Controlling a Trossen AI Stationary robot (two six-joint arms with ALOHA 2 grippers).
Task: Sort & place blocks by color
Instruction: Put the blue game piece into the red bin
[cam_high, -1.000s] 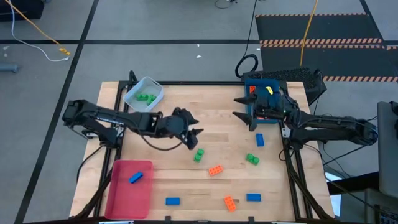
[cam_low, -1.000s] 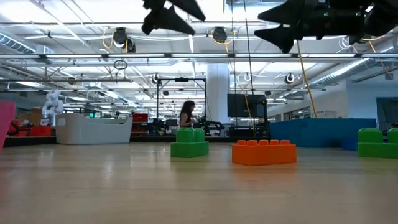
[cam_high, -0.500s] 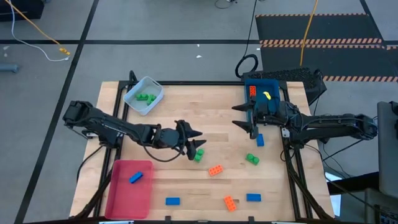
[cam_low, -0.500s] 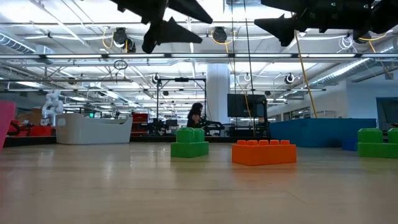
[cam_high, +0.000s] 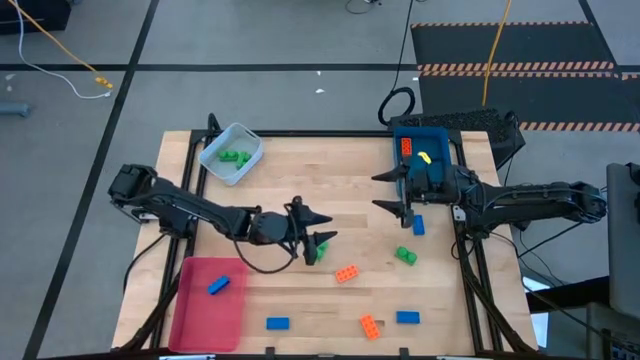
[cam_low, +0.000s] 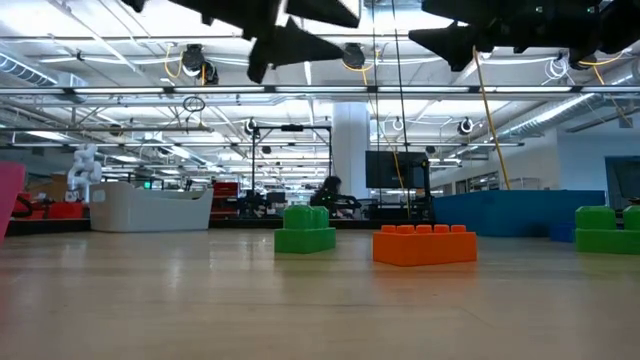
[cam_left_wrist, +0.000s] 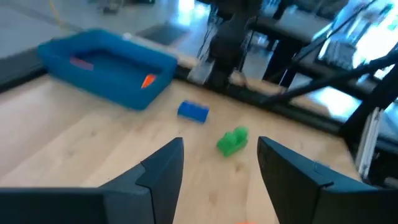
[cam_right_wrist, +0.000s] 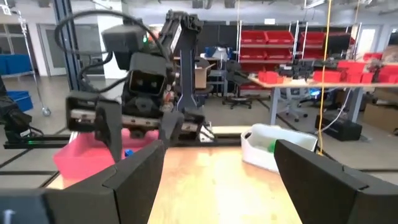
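From above we see a wooden desk (cam_high: 300, 170) with two dark robot arms and small toy bricks scattered over it; sorting is partly done, with two green bricks (cam_high: 234, 157) in the pale tray (cam_high: 212, 164) at the far left, one blue brick (cam_high: 218, 286) in the red tray (cam_high: 200, 318) at the near left, and an orange brick (cam_high: 405, 146) in the blue tray (cam_high: 440, 133) at the far right (a yellow piece lies there too). The left claw (cam_high: 318, 233) hangs above a loose green brick (cam_high: 318, 251) mid-desk, its prongs spread and holding nothing; we judge this the approach to a pick, and the next move calls for lowering squarely over that brick, closing, then carrying it to the pale tray. The right claw (cam_high: 387, 191) waits released and empty near the blue tray, beside a blue brick (cam_high: 418, 226). Still loose: another green brick (cam_high: 405, 255), two orange bricks (cam_high: 347, 273) and two more blue bricks (cam_high: 277, 323). We find no readable writing or brand anywhere.
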